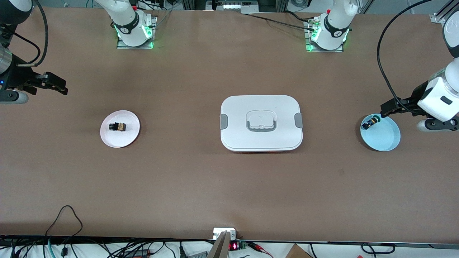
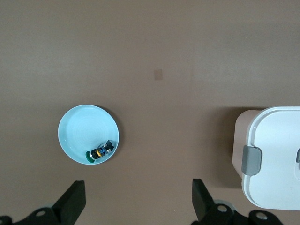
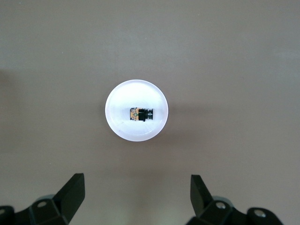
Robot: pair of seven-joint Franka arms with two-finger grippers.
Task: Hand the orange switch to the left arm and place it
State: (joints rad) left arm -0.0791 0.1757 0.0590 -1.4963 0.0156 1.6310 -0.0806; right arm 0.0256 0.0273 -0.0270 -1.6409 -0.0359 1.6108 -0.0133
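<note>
The orange switch (image 1: 118, 126) lies on a white plate (image 1: 122, 141) toward the right arm's end of the table. It also shows in the right wrist view (image 3: 141, 114) on that plate (image 3: 136, 132). My right gripper (image 1: 59, 86) is open and empty, up over bare table beside the plate; its jaws (image 3: 137, 192) stand wide apart. The white box (image 1: 261, 123) with grey latches sits closed at the table's middle. My left gripper (image 1: 385, 109) is open and empty over the rim of a blue plate (image 1: 385, 138); its jaws (image 2: 138, 199) stand wide apart.
The blue plate (image 2: 82, 131) holds a small black switch with blue and yellow-green parts (image 1: 370, 123), also in the left wrist view (image 2: 99, 151). The box's end (image 2: 276, 154) shows in the left wrist view. Cables lie along the table's front edge.
</note>
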